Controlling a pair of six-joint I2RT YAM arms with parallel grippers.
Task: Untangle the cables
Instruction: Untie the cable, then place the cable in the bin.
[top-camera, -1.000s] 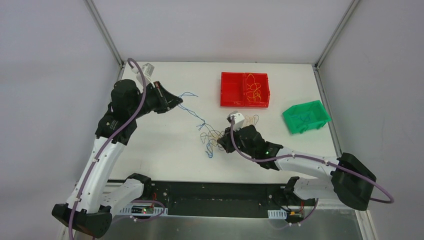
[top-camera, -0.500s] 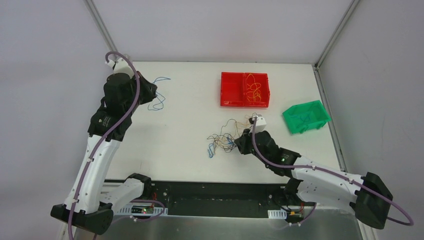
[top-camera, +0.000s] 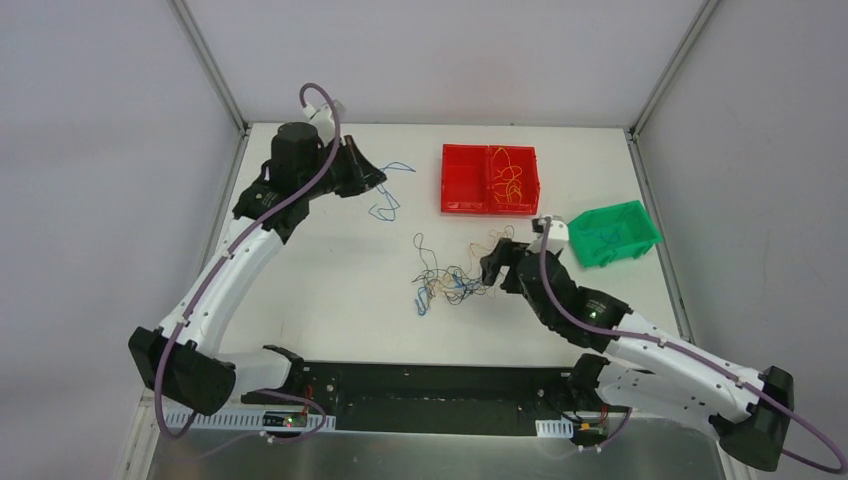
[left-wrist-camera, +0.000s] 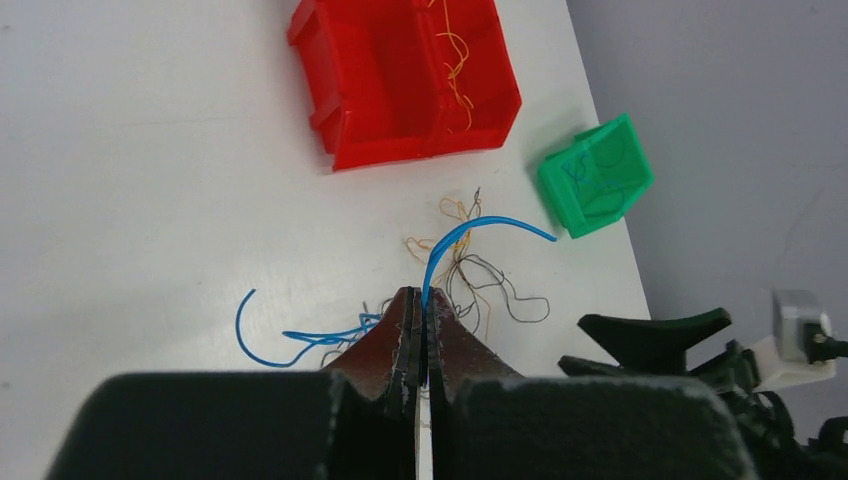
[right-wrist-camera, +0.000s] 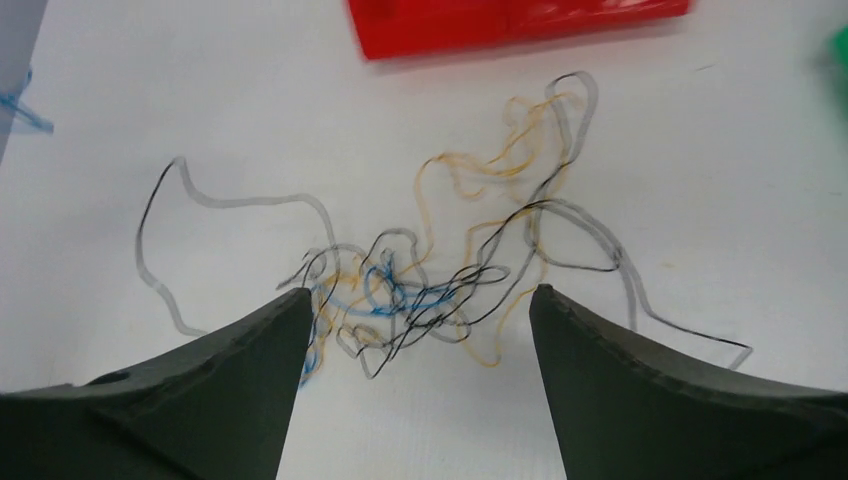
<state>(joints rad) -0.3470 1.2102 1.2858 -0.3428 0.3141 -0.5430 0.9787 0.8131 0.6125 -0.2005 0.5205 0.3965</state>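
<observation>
The left jaws are closed tight on a blue cable (left-wrist-camera: 470, 226) and are held over the far left part of the bench (top-camera: 320, 290). From the closed tips one part of this cable is seen arching up and to the right, while another part trails off to the left in a loose curve. The blue cable is kept well apart from the other cables; whether its hanging loop touches the bench cannot be told.

The remaining cables are gathered in a tangled clump (top-camera: 450, 282) near the middle of the bench, made up of yellow-orange, blue and dark strands knotted together. Several loose loops are spread outward from it, and one long dark strand (right-wrist-camera: 160, 235) is curled away on its own.

The right jaws are spread wide open and are placed just beside the clump. In the right wrist view the knotted centre (right-wrist-camera: 420, 300) is framed between the two tips, and nothing is clamped; whether the tips touch any strand cannot be told.

A red bin (top-camera: 462, 185) with two compartments is set at the far side of the bench, with yellow strands (top-camera: 510, 178) lying in its right compartment. A green bin (top-camera: 640, 222) is placed to the right of it, tilted, and a thin blue strand is seen inside.
</observation>
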